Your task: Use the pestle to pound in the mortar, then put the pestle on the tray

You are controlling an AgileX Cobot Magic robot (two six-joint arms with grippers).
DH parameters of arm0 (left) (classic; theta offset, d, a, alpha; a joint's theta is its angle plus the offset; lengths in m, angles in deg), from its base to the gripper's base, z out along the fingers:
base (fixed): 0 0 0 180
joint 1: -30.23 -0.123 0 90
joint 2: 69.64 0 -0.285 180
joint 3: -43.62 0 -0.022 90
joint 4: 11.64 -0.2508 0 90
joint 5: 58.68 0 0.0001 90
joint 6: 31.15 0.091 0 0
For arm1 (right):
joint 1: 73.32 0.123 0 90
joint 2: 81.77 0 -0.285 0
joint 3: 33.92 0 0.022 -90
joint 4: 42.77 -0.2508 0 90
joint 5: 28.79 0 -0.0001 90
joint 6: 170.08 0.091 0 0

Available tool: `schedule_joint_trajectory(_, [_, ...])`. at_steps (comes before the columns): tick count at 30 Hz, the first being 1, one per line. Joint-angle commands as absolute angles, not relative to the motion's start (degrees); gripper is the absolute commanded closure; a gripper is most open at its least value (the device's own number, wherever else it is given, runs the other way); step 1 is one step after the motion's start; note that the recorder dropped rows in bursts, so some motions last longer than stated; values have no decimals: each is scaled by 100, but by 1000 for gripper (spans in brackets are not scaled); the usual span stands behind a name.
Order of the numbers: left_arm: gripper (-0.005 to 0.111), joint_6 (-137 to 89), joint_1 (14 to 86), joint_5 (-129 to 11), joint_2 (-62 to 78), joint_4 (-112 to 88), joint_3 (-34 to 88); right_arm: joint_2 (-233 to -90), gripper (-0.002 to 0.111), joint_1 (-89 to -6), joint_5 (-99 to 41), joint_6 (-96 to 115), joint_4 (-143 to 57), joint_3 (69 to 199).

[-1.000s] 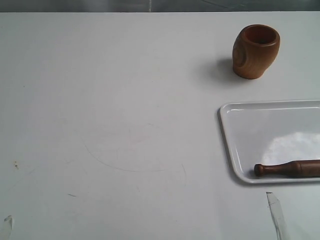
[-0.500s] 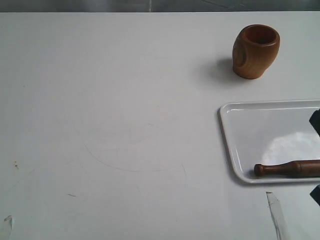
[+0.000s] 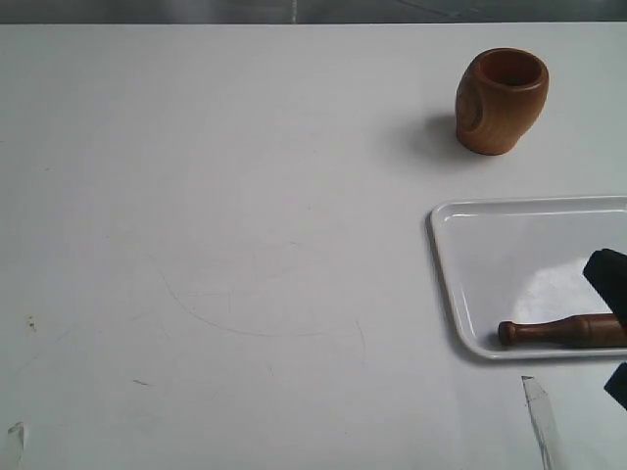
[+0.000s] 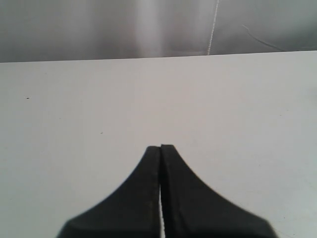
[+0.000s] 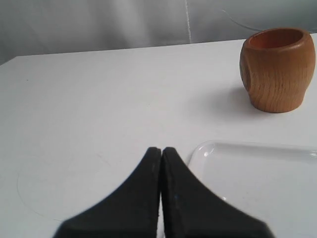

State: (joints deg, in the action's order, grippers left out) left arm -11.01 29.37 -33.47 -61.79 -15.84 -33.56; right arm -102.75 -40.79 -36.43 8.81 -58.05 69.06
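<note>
The reddish-brown wooden mortar (image 3: pixel 502 101) stands upright on the table at the back right, and the right wrist view shows the mortar (image 5: pixel 277 69) too. The white tray (image 3: pixel 509 255) lies in front of it. The pestle (image 3: pixel 558 331) rests along the tray's near rim, knob pointing left. My right gripper (image 5: pixel 161 148) is shut and empty, hovering by the tray (image 5: pixel 257 183) corner. A dark part of the right arm (image 3: pixel 609 282) shows at the exterior view's right edge above the pestle. My left gripper (image 4: pixel 161 147) is shut and empty over bare table.
The white table (image 3: pixel 245 245) carries faint scratches left of the tray. A strip of clear tape (image 3: pixel 539 416) lies near the front edge below the tray. A grey wall (image 4: pixel 148 25) rises beyond the table's far edge.
Dark parts of my right arm have come in from the right edge and moved left over the tray. Mortar, pestle and tray have not moved.
</note>
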Motion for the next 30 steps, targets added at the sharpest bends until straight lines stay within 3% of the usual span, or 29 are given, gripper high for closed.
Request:
schedule_joint_trajectory(1, [107,-1148,2981,-3365,-6186,-1542,-3360,-10256,108,-4074,-3721,721,-5712,6886])
schedule_joint_trajectory(30, [107,-1148,2981,-3365,-6186,-1542,-3360,-10234,108,-4215,-3985,353,-4736,6886])
